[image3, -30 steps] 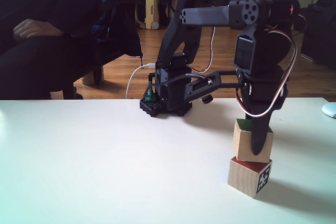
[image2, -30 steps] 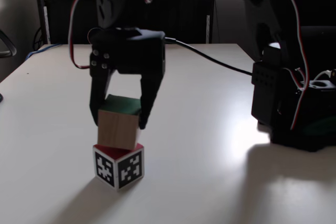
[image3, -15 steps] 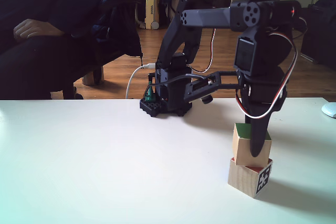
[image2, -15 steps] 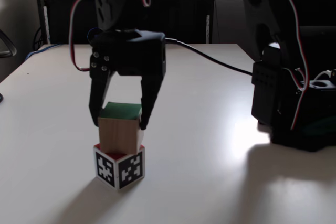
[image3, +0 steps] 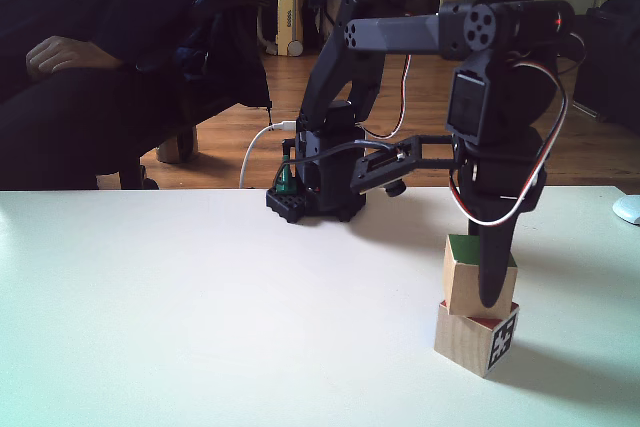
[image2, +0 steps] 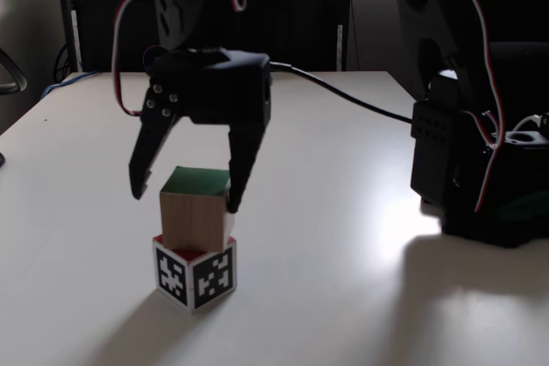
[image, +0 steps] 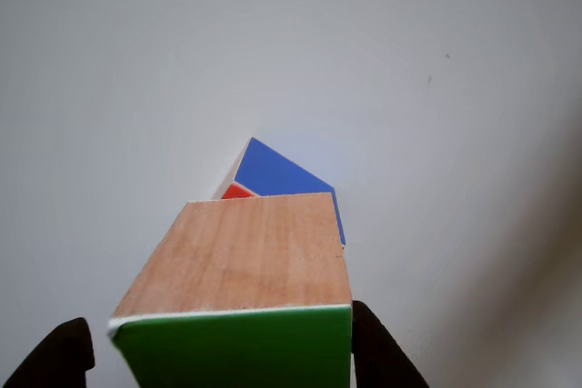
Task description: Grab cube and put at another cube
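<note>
Spread apart, the tool (image: 214, 361) has its dark fingertips on both sides of the cube (image: 241, 288) in the other view. Under it shows another cube (image: 282, 179), blue and red. In a fixed view, the open tool (image2: 182, 195) straddles the cube (image2: 196, 207), which sits on another cube (image2: 195, 273) on the bench (image2: 343, 297). In a fixed view, the cube (image3: 465, 277) rests stacked on another cube (image3: 475, 337).

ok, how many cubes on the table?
2, stacked. The green-faced cube sits on top of the cube with blue and red faces, which rests on the table. The open pincer straddles the top one.
</note>
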Controlling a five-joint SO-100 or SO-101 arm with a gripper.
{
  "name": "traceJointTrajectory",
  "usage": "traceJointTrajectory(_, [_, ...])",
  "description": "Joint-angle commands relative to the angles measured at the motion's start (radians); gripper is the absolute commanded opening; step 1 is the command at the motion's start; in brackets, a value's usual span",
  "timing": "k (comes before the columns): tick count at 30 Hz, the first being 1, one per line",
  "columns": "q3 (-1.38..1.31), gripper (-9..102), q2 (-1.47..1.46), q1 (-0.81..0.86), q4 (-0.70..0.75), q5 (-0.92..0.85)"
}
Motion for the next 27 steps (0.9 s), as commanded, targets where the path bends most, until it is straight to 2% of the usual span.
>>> traceJointTrajectory(1, [-0.018, 43, 0.103, -0.032, 0.008, 0.009])
traceJointTrajectory(8, [0.129, 45, 0.410, -0.132, 0.008, -0.028])
traceJointTrajectory(14, [0.265, 45, 0.784, -0.101, 0.008, -0.120])
traceJointTrajectory(17, [0.393, 44, 1.003, 0.002, -0.025, -0.206])
traceJointTrajectory(23, [0.913, 45, 1.480, 0.316, -0.281, -0.480])
traceJointTrajectory(27, [1.207, 45, 1.671, 0.465, -0.411, -0.609])
